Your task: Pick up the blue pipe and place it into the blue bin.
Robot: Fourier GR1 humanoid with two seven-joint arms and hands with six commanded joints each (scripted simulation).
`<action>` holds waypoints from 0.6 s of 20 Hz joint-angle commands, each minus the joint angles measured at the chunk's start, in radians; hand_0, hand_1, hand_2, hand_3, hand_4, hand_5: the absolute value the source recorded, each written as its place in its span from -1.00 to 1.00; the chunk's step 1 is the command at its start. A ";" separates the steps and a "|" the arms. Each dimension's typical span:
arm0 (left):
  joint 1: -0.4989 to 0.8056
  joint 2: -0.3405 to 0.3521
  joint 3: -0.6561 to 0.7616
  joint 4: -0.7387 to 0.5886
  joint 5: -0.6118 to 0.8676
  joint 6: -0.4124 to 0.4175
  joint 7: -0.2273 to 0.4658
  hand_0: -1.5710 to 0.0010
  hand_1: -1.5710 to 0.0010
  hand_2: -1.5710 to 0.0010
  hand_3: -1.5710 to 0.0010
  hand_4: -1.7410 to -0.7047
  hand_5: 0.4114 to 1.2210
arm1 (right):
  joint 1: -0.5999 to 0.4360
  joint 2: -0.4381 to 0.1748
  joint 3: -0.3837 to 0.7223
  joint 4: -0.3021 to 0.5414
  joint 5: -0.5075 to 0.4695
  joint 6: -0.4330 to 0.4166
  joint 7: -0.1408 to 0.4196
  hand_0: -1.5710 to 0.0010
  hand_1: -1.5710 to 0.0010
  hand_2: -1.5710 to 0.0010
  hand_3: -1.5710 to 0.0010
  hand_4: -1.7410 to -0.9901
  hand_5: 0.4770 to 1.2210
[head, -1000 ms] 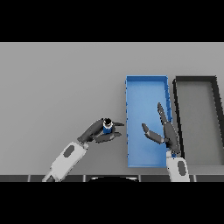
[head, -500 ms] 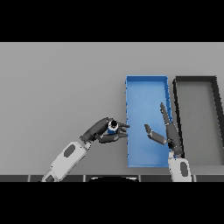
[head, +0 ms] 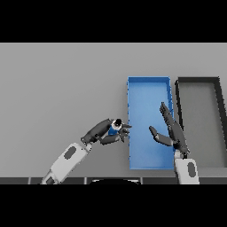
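Observation:
My left hand (head: 104, 132) is curled round the blue pipe (head: 116, 127), a short blue piece with a dark round opening facing up. It holds the pipe just left of the blue bin's left wall, with fingertips reaching the rim. The blue bin (head: 133, 159) is a long open rectangle on the grey table. My right hand (head: 172, 131) hovers over the bin's right half with straight fingers pointing away from me and thumb spread to the left, holding nothing.
A dark grey bin (head: 219, 133) of the same shape stands right beside the blue bin, on its right. The grey table (head: 57, 84) stretches out to the left and far side.
My left hand has carried the pipe slightly rightward, just left of the bin's left wall. The right hand has shifted slightly right.

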 commanded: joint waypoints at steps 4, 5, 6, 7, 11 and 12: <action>-0.009 -0.004 -0.007 0.006 -0.002 0.005 0.001 -1.00 -1.00 -1.00 -0.90 -1.00 1.00 | -0.070 -0.114 0.010 -0.115 -0.216 0.182 0.124 1.00 1.00 1.00 1.00 0.22 -0.84; -0.016 -0.006 -0.004 0.006 0.005 0.004 0.001 -1.00 -1.00 -1.00 -0.90 -1.00 1.00 | -0.091 -0.140 0.025 -0.142 -0.238 0.207 0.168 1.00 1.00 1.00 1.00 0.17 -0.90; -0.021 -0.007 -0.006 0.015 -0.004 0.009 -0.002 -1.00 -1.00 -1.00 -0.90 -1.00 1.00 | -0.121 -0.156 0.044 -0.170 -0.278 0.229 0.223 1.00 1.00 1.00 1.00 0.14 -0.94; -0.007 0.011 -0.009 -0.001 -0.002 0.002 -0.016 -1.00 -1.00 -1.00 -0.90 -1.00 1.00 | -0.151 -0.173 0.058 -0.187 -0.297 0.246 0.247 1.00 1.00 1.00 1.00 0.12 -0.94; -0.017 0.008 -0.018 -0.007 -0.003 0.011 0.005 -1.00 -1.00 -1.00 -0.89 -1.00 1.00 | -0.263 -0.181 0.134 -0.200 -0.329 0.299 0.348 1.00 1.00 1.00 1.00 0.14 -0.91; -0.017 0.004 -0.021 0.001 -0.005 0.013 0.007 -1.00 -1.00 -1.00 -0.89 -1.00 1.00 | -0.280 -0.182 0.153 -0.203 -0.309 0.314 0.349 1.00 1.00 1.00 1.00 0.14 -0.89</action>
